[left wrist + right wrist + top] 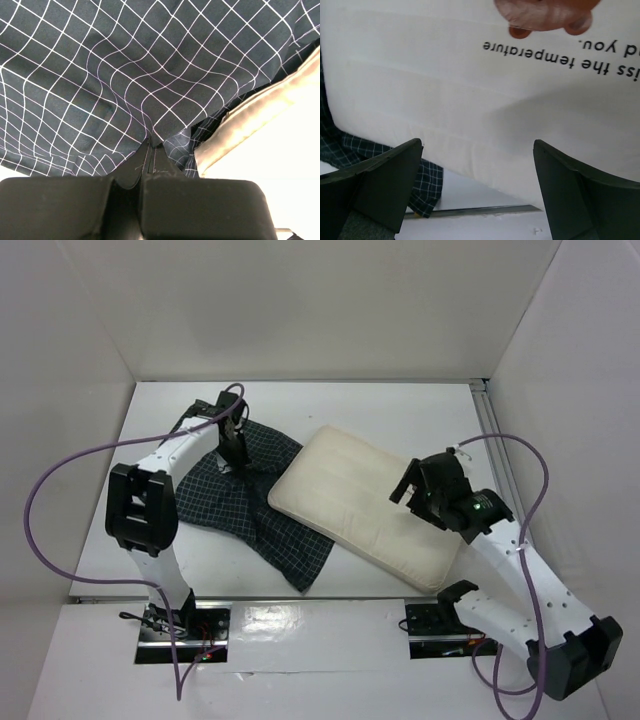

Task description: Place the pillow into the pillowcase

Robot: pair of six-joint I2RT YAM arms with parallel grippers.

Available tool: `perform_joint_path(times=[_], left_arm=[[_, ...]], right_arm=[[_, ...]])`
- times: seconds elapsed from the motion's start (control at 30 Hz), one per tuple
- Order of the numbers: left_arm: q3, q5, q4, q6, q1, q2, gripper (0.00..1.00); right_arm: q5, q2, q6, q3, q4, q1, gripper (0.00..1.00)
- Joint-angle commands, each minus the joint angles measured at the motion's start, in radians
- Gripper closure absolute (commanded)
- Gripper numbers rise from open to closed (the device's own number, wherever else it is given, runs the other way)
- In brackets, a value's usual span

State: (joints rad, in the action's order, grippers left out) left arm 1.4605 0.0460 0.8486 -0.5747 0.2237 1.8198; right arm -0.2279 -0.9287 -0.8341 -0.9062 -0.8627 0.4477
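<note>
The pillow (365, 505) lies flat on the bench (150, 420), cream and soft, its long side running from 10 o'clock to 4 o'clock. A brown bear print and black lettering mark its face. The pillowcase (205, 502), navy with a thin white check, lies rumpled at the pillow's 9 o'clock and touches it, with one fold pinched between my left fingers (131, 172).

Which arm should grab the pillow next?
Right. The right arm has its jaws open, facing the pillow at its edge. The left arm is busy, its jaws shut on the pillowcase cloth.
</note>
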Motion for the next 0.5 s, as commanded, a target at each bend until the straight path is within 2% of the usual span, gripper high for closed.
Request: perform_joint_path(times=[0.0, 0.1, 0.13, 0.17, 0.2, 0.23, 0.27, 0.37, 0.43, 0.47], left_arm=[[0.000, -0.017, -0.002, 0.018, 0.009, -0.054, 1.00], [0.011, -0.008, -0.002, 0.018, 0.009, -0.054, 1.00], [0.020, 0.003, -0.002, 0.028, 0.009, -0.054, 1.00], [0.020, 0.003, -0.002, 0.029, 0.009, -0.054, 1.00], [0.030, 0.012, -0.002, 0.029, 0.009, -0.054, 1.00], [0.031, 0.012, 0.009, 0.039, 0.009, -0.045, 1.00], [0.041, 0.012, 0.009, 0.039, 0.009, -0.045, 1.00], [0.050, 0.012, 0.009, 0.039, 0.009, -0.054, 1.00], [0.060, 0.003, 0.009, 0.039, 0.009, -0.054, 1.00], [0.060, 0.003, 0.018, 0.039, 0.009, -0.054, 1.00]], right_arm=[[0.031, -0.035, -0.080, 0.109, -0.023, -0.073, 0.01], [0.154, -0.045, -0.095, 0.283, 0.173, -0.110, 0.05], [0.177, -0.045, -0.095, 0.315, 0.220, -0.138, 0.14], [0.200, -0.058, -0.080, 0.340, 0.311, -0.158, 0.43], [0.209, -0.058, -0.071, 0.352, 0.326, -0.179, 0.71], [0.194, -0.068, -0.036, 0.337, 0.326, -0.223, 0.93], [0.170, -0.068, -0.010, 0.311, 0.300, -0.243, 1.00], [0.038, -0.056, 0.120, 0.155, 0.242, -0.297, 1.00], [0.021, -0.047, 0.211, 0.072, 0.229, -0.317, 1.00], [0.021, -0.035, 0.305, -0.007, 0.229, -0.326, 1.00]])
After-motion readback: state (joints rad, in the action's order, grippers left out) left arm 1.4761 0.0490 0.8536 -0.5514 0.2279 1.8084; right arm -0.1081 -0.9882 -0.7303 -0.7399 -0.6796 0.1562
